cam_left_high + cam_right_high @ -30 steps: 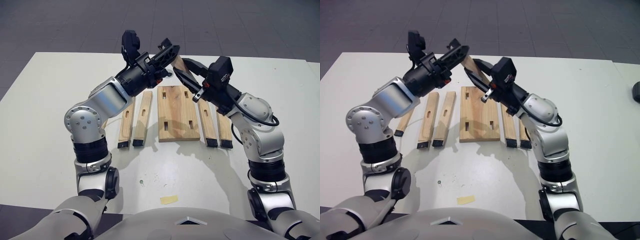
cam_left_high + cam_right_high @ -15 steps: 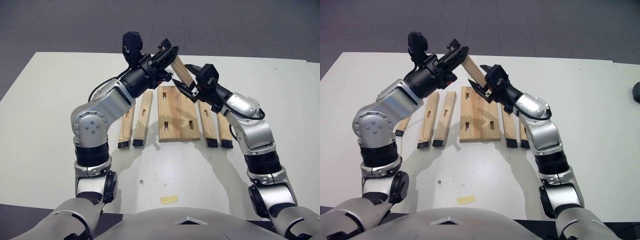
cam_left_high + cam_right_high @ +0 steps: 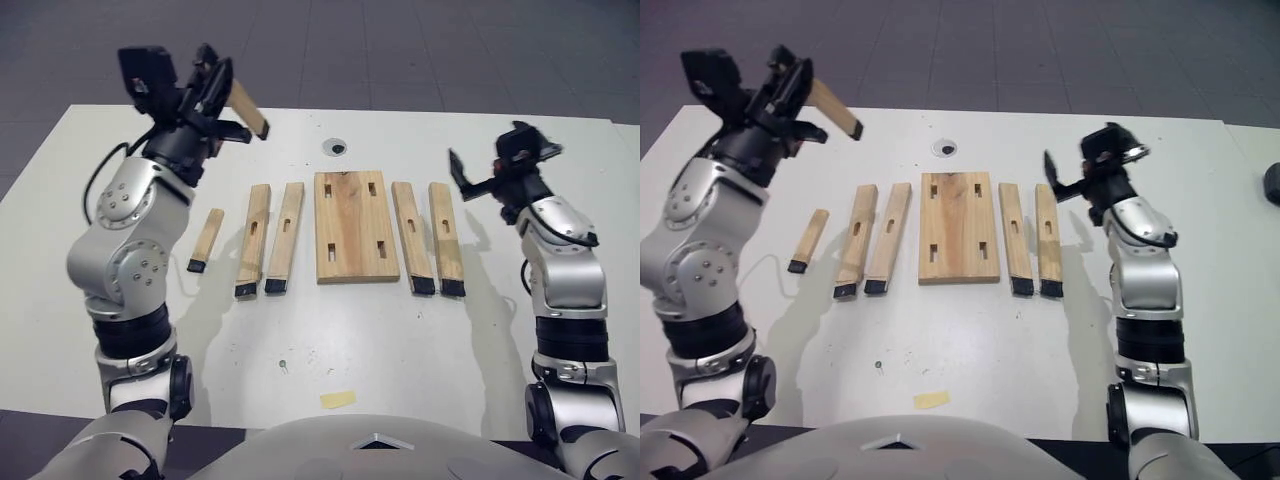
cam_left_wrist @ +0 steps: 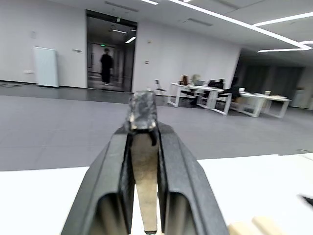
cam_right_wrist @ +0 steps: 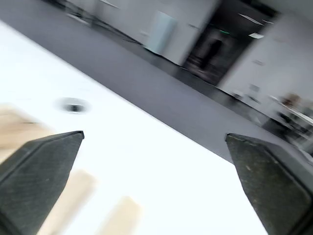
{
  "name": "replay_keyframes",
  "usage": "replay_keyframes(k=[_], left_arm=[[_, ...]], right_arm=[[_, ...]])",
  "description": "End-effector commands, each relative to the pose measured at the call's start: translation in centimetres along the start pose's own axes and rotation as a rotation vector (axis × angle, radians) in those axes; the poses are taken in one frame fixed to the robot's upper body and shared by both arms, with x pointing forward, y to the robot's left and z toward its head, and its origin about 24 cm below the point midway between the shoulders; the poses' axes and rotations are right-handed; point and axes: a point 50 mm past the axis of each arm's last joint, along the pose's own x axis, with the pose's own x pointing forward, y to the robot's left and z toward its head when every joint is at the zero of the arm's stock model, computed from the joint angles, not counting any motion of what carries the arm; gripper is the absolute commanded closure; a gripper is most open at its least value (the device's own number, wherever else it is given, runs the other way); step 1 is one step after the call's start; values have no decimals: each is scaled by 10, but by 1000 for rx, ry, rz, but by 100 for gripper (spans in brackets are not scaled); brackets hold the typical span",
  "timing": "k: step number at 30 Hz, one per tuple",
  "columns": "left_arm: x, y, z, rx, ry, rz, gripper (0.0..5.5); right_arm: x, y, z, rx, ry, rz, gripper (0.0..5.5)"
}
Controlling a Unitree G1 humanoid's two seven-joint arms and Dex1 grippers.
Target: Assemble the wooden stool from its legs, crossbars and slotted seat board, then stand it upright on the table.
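The slotted seat board lies flat mid-table. Two long legs lie side by side left of it and two more to its right. A short crossbar lies farther left. My left gripper is raised over the table's far left, shut on a second short crossbar that sticks out toward the centre; the left wrist view has the bar clamped between both fingers. My right gripper hangs open and empty above the far right, beyond the right legs, its fingers wide apart.
A round cable hole sits in the white table behind the board. A scrap of yellow tape lies near the front edge. A dark object is at the right edge.
Both grippers were together at the crossbar over the board's far end. The left has swung up and left with the bar; the right has drawn back to the right, open.
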Motion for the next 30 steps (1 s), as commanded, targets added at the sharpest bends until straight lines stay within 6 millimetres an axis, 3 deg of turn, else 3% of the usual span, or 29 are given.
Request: replay_keyframes(k=[1,5,10,30], left_arm=[[-17,14,-27,1,135,119,507],[-26,-4,-51,-4,223,110,507],[-35,-9,-66,-39,261,146,507],[-41,-7,-99,34,285,249,507]], right_arm=[[-4,-7,5,129,-30,-185,10],[-8,-21,14,226,-67,-364,10],[-13,-29,9,242,-53,-426,10],[-10,-25,10,256,-47,-405,10]])
